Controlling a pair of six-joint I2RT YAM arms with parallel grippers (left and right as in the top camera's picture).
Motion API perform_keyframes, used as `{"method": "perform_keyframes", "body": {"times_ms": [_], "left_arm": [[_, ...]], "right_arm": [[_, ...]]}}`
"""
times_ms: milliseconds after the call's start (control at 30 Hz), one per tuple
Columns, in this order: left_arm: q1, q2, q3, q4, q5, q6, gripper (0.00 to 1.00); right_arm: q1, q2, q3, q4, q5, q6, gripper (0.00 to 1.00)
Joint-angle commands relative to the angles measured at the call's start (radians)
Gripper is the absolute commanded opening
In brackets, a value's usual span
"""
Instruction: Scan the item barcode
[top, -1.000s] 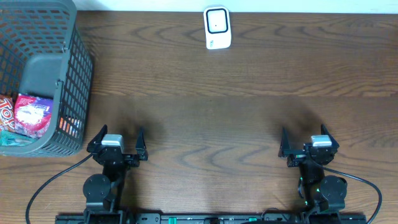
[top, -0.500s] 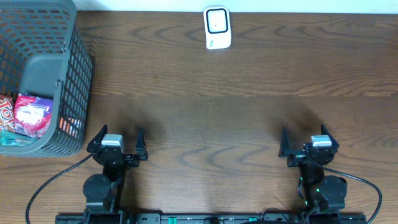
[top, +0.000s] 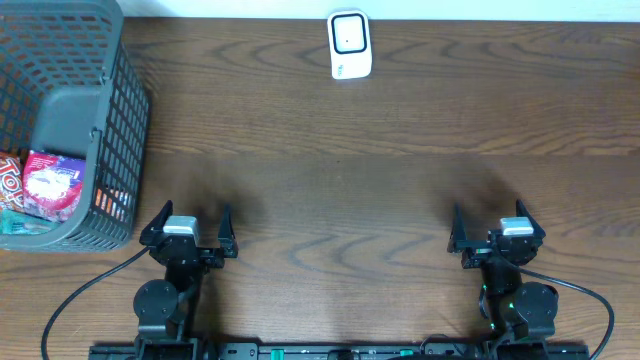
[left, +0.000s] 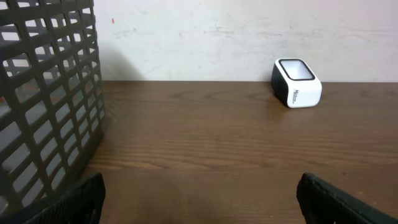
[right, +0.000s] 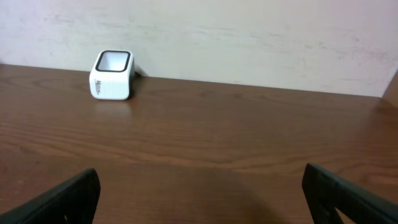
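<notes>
A white barcode scanner (top: 349, 44) with a dark window stands at the table's far edge; it shows too as the scanner (left: 296, 83) in the left wrist view and the scanner (right: 112, 74) in the right wrist view. Packaged items (top: 50, 184), red and pink, lie inside the grey mesh basket (top: 128, 130) at the far left. My left gripper (top: 189, 226) rests open near the front edge, right of the basket, nothing between its fingers (left: 74, 202). My right gripper (top: 490, 230) sits open at the front right, also bare, fingers (right: 345, 193) wide apart.
The dark wooden table (top: 350, 180) stretches between the grippers and the scanner. The basket's wall (left: 43, 106) stands close on the left of my left gripper. A pale wall (right: 249, 31) runs behind the table's far edge. Black cables (top: 90, 290) trail from both arm bases.
</notes>
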Motion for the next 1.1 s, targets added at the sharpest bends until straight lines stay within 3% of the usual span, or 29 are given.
{"method": "perform_keyframes", "body": {"times_ms": [0, 667, 800, 900, 1000, 1067], "left_arm": [[0.005, -0.008, -0.014, -0.037, 0.010, 0.014, 0.98], [0.005, -0.008, -0.014, -0.034, 0.011, 0.014, 0.98], [0.004, -0.008, -0.014, -0.021, 0.204, -0.127, 0.98], [0.004, -0.008, -0.014, -0.021, 0.261, -0.150, 0.98], [0.002, -0.008, -0.014, 0.061, 0.475, -0.334, 0.98], [0.002, -0.008, -0.014, 0.145, 0.544, -0.404, 0.98]], "right_arm": [[0.000, -0.007, -0.002, -0.003, 0.008, -0.009, 0.99], [0.000, -0.007, -0.002, -0.003, 0.008, -0.009, 0.99], [0.000, -0.007, -0.002, -0.003, 0.008, -0.009, 0.99], [0.000, -0.007, -0.002, -0.003, 0.008, -0.009, 0.99], [0.000, -0.007, -0.002, -0.003, 0.008, -0.009, 0.99], [0.000, -0.007, -0.002, -0.003, 0.008, -0.009, 0.99]]}}
